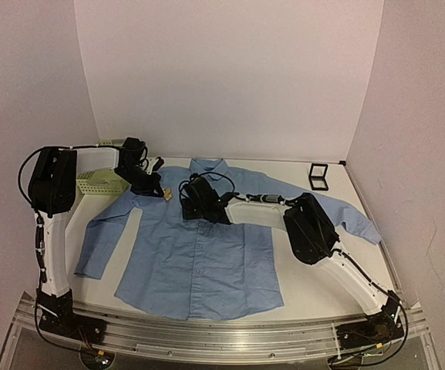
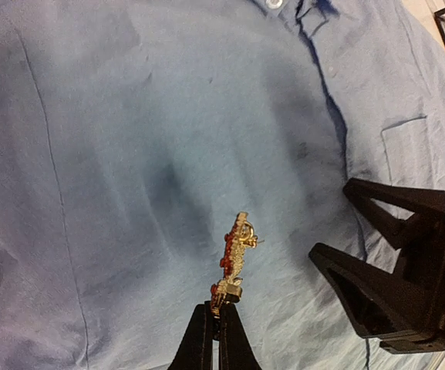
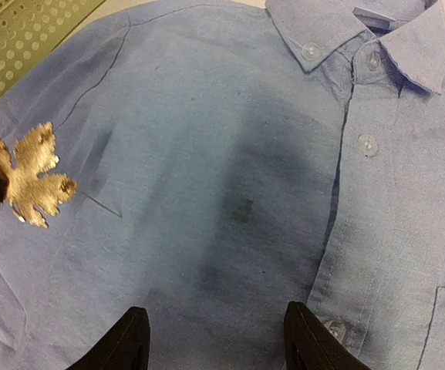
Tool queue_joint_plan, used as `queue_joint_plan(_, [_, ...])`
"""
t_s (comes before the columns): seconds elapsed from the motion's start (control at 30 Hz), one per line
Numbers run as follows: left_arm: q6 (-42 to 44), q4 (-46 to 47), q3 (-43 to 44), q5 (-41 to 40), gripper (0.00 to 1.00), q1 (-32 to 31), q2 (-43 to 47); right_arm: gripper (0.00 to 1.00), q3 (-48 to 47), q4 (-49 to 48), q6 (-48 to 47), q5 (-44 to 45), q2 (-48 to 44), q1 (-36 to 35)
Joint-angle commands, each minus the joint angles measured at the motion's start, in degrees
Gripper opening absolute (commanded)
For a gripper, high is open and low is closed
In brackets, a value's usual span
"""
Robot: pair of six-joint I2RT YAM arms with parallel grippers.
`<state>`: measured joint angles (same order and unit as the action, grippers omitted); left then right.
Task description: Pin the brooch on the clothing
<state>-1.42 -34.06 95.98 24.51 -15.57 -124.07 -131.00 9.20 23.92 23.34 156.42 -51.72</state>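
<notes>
Here, the left hand (image 2: 217, 310) reaches over the flat-spread blue shirt (image 1: 199, 254) on the table, clamped on a gold, leaf-shaped brooch (image 2: 236, 258) over its chest panel. The right hand (image 3: 216, 310) hovers nearby, black fingers spread, holding nothing.

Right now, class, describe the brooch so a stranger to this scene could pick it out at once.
Start at the light blue shirt spread flat across the table. Over its shoulder nearest the green basket, the left claw pinches the brooch. It is the only tiny gold, leaf-shaped ornament with red on it.
</notes>
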Motion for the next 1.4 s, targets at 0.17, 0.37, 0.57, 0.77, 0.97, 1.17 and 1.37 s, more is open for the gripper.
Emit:
queue_joint_plan(0.17, [-0.64,3.26,-7.10,1.08,0.00,0.44,3.20,0.60,9.75,2.12,-3.35,-4.05,-7.95,-0.46])
queue_joint_plan(0.37, [-0.43,1.08,-10.12,3.57,0.00,0.44,4.94,0.60,14.85,1.98,-4.27,-7.94,-11.77,-0.46])
queue_joint_plan(0.57, [-1.26,-2.29,-7.72,6.65,0.00,0.44,5.35,0.60,16.00,1.74,-5.54,-13.57,-14.71,-0.31])
queue_joint_plan(0.77, [0.91,-6.37,2.62,6.27,0.00,0.52,3.38,0.59,5.49,1.47,-4.45,-12.54,-13.60,1.78])
queue_joint_plan(0.97, [2.96,-8.22,7.65,0.56,0.00,0.53,1.35,0.58,3.51,0.30,-1.12,-9.88,-11.02,3.87])
queue_joint_plan(1.17, [2.37,-8.20,8.26,-0.77,0.00,0.54,-0.50,0.58,-3.45,-0.36,-1.26,-8.39,-4.44,4.00])
queue_joint_plan(1.37, [1.94,-5.09,8.17,-1.40,0.00,0.62,-1.35,0.57,-5.11,-2.24,-1.90,-8.05,-0.38,4.04])
